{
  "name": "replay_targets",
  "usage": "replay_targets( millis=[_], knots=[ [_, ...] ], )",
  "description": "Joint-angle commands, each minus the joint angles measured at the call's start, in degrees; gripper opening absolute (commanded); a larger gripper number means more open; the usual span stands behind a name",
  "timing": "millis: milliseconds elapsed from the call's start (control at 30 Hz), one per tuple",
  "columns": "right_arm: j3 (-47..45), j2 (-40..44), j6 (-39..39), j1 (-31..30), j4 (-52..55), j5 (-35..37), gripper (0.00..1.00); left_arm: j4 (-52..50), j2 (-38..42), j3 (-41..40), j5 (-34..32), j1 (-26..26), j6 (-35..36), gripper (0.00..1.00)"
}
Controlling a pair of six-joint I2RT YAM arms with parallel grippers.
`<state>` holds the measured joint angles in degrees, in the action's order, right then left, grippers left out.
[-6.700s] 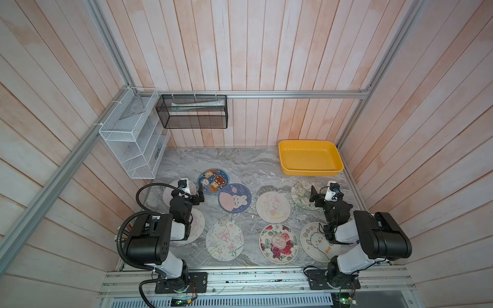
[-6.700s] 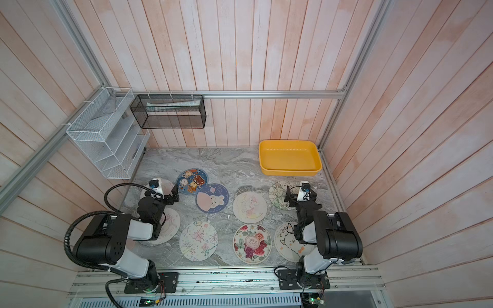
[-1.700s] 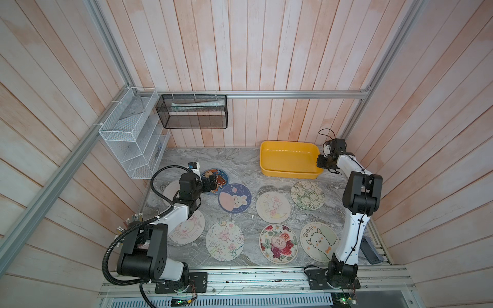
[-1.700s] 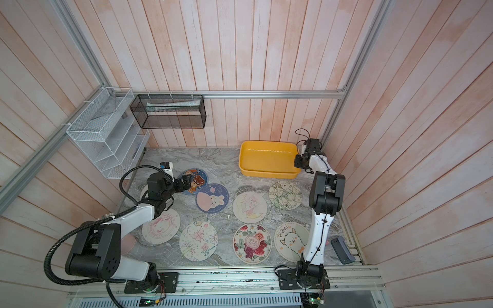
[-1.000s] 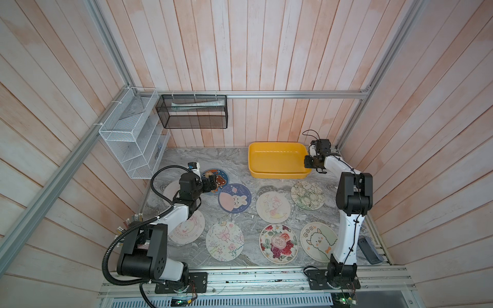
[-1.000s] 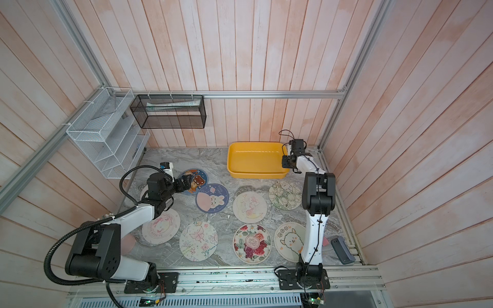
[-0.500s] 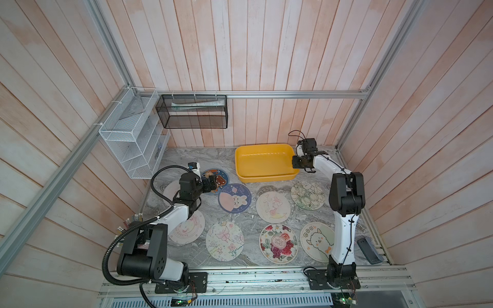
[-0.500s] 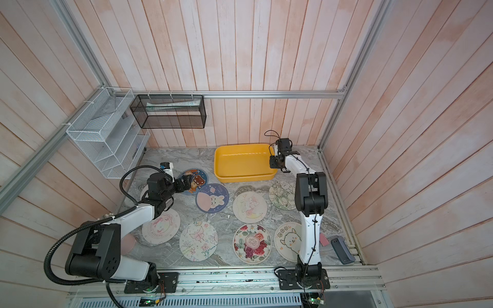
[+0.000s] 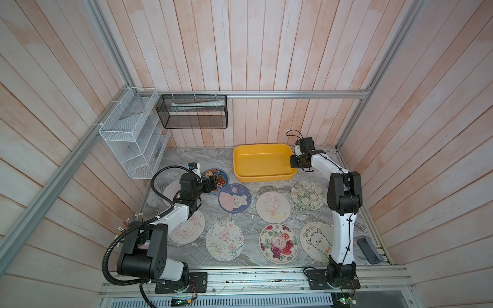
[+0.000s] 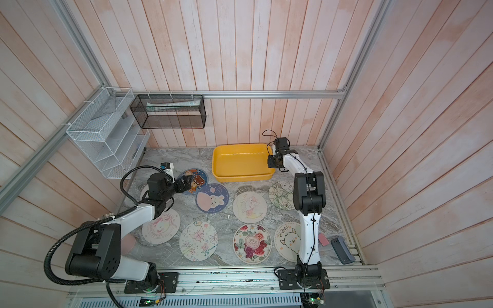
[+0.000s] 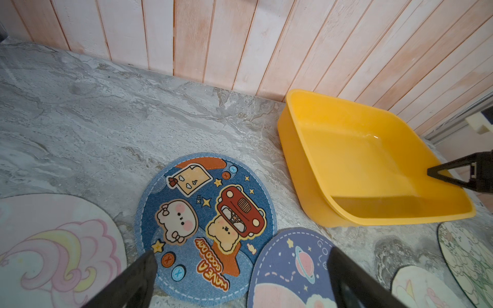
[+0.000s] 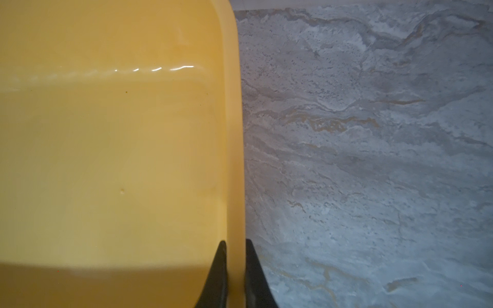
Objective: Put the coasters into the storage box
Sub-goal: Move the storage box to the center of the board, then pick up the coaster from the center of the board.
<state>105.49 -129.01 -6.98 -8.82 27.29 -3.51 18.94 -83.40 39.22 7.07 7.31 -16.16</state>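
Observation:
The yellow storage box (image 9: pixel 262 162) stands empty at the back of the marble table. My right gripper (image 9: pixel 293 162) is shut on the box's right-hand rim; in the right wrist view the rim (image 12: pixel 234 133) runs between the two black fingertips of the gripper (image 12: pixel 236 243). Several coasters lie flat on the table. My left gripper (image 9: pixel 212 184) is open, well above the table by the blue bear coaster (image 11: pixel 205 226), with nothing between the fingers of the gripper (image 11: pixel 241 256). The blue bunny coaster (image 9: pixel 234 198) lies beside it.
A black mesh basket (image 9: pixel 192 112) hangs on the back wall and a white wire rack (image 9: pixel 133 141) on the left wall. A dark flat device (image 9: pixel 369 249) and a small pink object (image 10: pixel 323 239) lie at the front right by the rail.
The right arm has dragged the storage box leftwards along the back of the table, still gripping its rim. The left arm and gripper have moved a little.

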Motion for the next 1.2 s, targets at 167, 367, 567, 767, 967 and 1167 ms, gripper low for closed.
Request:
replay_targets(
  millis=[167, 367, 567, 767, 967, 1167],
  knots=[
    [-0.08, 0.94, -0.14, -0.27, 3.7, -1.23, 0.35, -3.8, 1.36, 1.21, 0.31, 2.15, -0.67, 1.0],
    [-9.44, 10.17, -0.65, -0.15, 1.9, -2.76, 0.57, -7.67, 1.56, 0.59, -0.01, 6.03, -3.5, 1.0],
    [-24.87, 22.6, -2.19, -0.23, 0.94, -8.1, 0.64, -13.81, -0.21, 4.59, -0.23, 15.82, -8.26, 1.0],
    [-41.4, 33.78, -4.71, -0.23, -0.93, -16.07, 0.65, -16.05, -7.35, 11.76, 3.14, 24.96, -16.61, 1.0],
    [-53.86, 39.47, -8.73, -0.31, -5.87, -23.92, 0.65, -16.45, -15.72, 18.03, 8.71, 29.55, -22.06, 0.89],
    [-58.99, 40.86, -10.54, -1.2, -8.73, -25.32, 0.66, -25.65, -22.74, 24.44, 9.2, 30.8, -22.0, 0.73]
  ],
)
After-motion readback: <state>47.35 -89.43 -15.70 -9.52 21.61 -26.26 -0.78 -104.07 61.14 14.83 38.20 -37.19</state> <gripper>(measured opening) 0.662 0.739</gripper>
